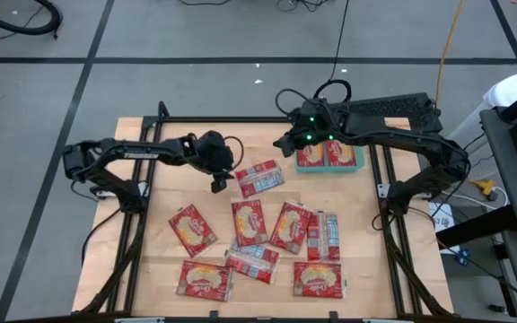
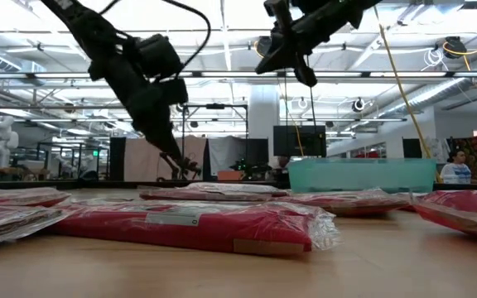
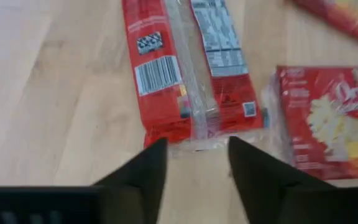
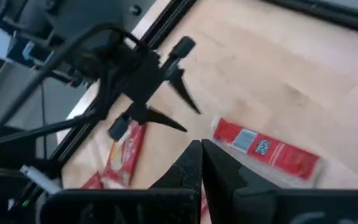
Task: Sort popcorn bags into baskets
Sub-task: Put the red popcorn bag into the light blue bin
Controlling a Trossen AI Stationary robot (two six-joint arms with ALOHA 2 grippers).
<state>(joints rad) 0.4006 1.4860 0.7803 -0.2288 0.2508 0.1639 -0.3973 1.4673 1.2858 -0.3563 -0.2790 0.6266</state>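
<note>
The left pincer (image 1: 222, 184) hovers spread beside the flat red-and-silver popcorn packet (image 1: 259, 178) at the desk's (image 1: 160, 215) twelve o'clock, seemingly lining up a grasp, while the right pincer (image 1: 283, 144), pressed together, waits beside the teal plastic basket (image 1: 359, 162).

A light wooden table (image 1: 164, 193) is seen from above, bordered by a black metal frame (image 1: 134, 235) along its edges. The table is surrounded by a grey floor (image 1: 196, 36) marked with dark lines. Black cables (image 1: 25, 22) are laid on the floor at the far left corner, and a yellow cable (image 1: 447, 40) is run across the floor at the far right. In the low view, a large room with white ceiling trusses (image 2: 222, 37) is shown behind the table. A white humanoid figure (image 2: 0, 141) is located at the far left of the room, and a person (image 2: 455, 167) is visible at the right.
</note>
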